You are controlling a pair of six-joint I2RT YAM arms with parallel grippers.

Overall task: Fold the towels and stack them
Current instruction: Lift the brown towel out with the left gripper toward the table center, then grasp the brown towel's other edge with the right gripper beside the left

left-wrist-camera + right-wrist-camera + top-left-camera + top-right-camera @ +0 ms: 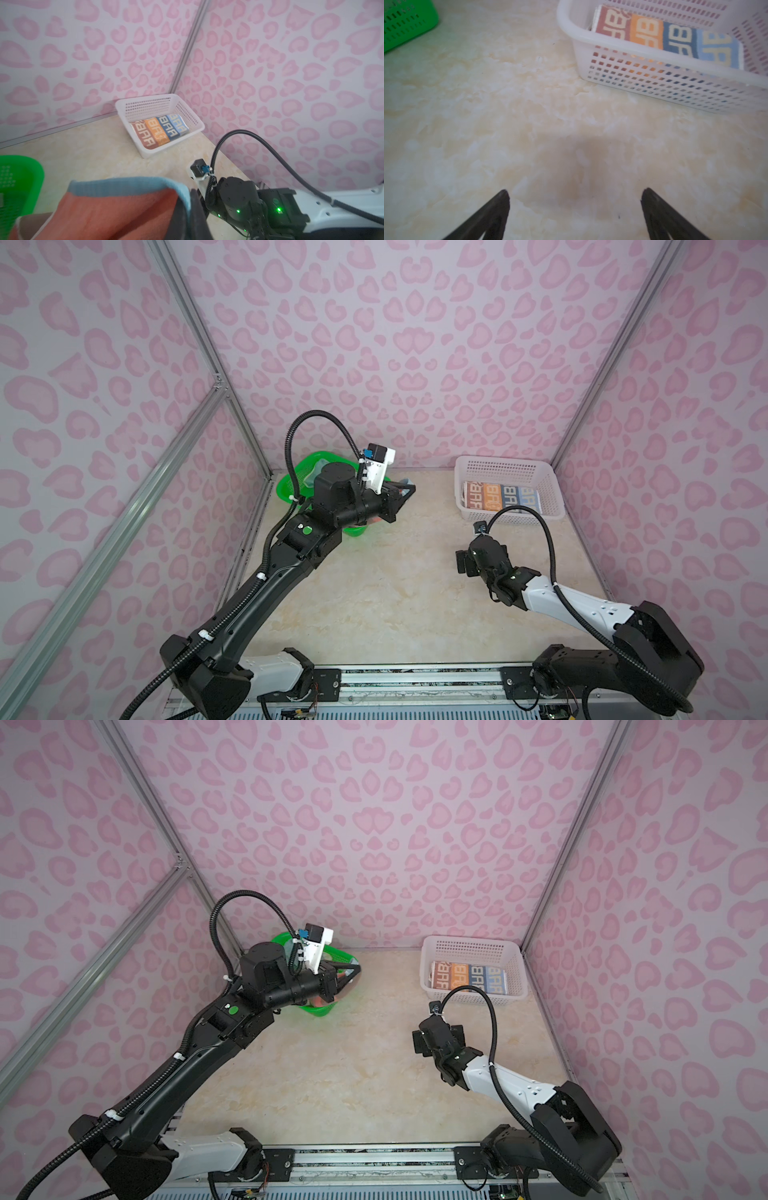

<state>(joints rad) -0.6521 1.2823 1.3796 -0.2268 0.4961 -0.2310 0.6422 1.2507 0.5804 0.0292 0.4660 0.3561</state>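
Largely hidden behind the left arm [257,585] in both top views, at 11 o'clock: green basket [284,489], contents unreadable. Blurred and edge-cropped in left wrist view: orange towel [116,209]. Edge-cropped in right wrist view: right gripper [576,191], white basket [571,35].

Left jaws together, right jaws apart.

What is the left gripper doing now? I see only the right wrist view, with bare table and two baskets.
Observer: The left gripper is shut on an orange towel with a blue edge, up beside the green basket.
Operator: Is any cloth inside that basket?
Observer: Yes, a top view shows a pale cloth in it; the left arm hides most of the rest.
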